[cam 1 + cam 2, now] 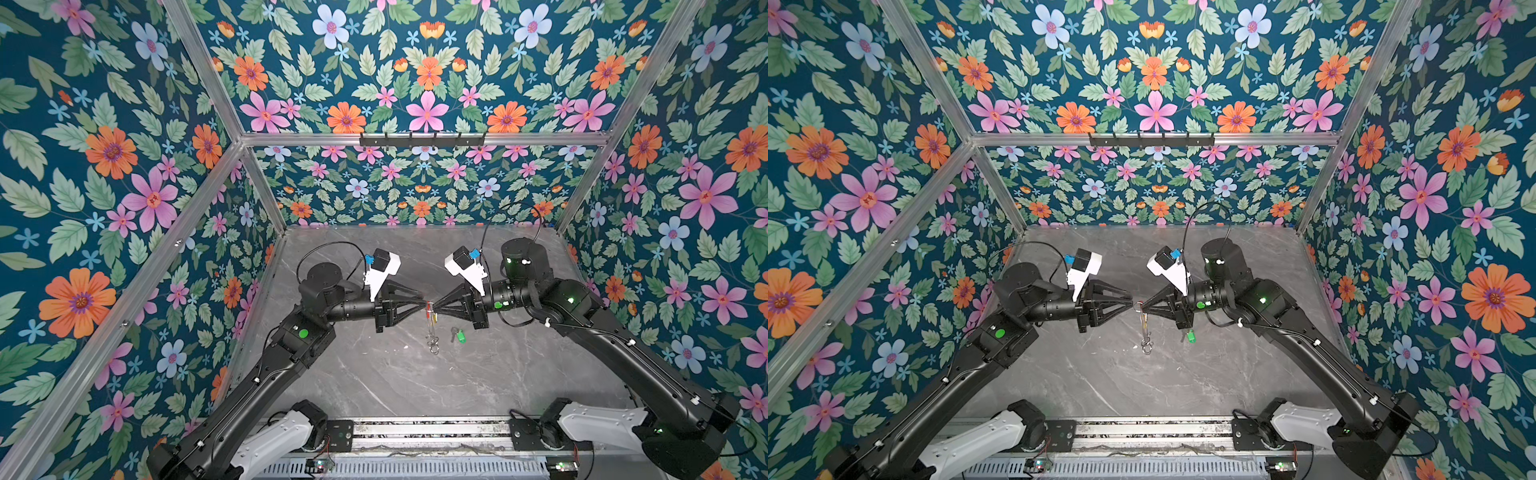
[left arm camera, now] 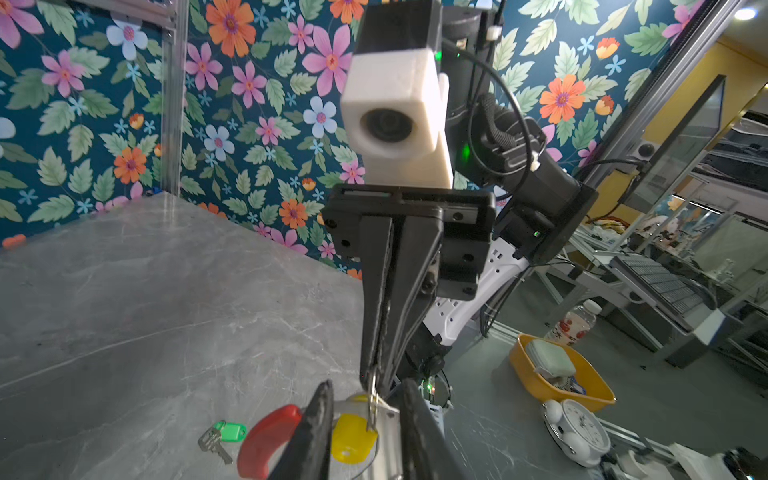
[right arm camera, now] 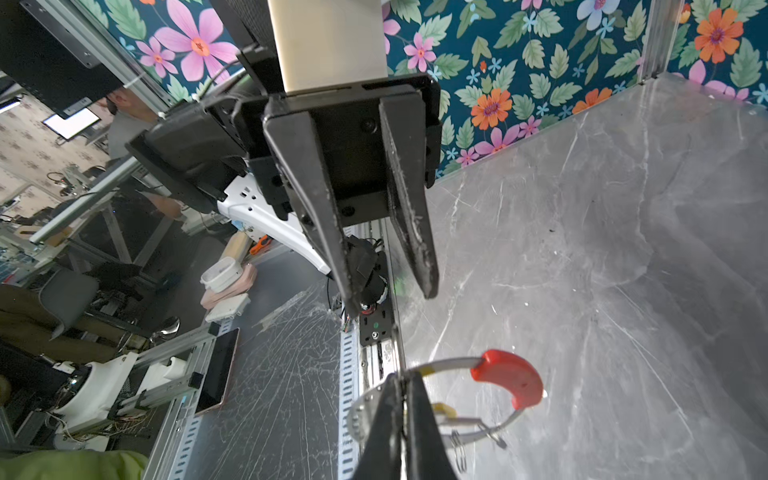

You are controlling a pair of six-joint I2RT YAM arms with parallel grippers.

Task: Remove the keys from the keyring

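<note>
Pinches the keyring (image 3: 511, 380) tight in the right claw (image 3: 402, 380); holds the left claw (image 3: 390, 297) part-open around the yellow key (image 2: 353, 440).

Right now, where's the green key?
In both top views the green key lies on the table right of centre, beside the hanging keyring and off it, near the right gripper.

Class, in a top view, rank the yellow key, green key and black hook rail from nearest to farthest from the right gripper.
1. Yellow key: on the keyring, beside the right gripper.
2. Green key: on the table beneath.
3. Black hook rail: on the back frame.
</note>
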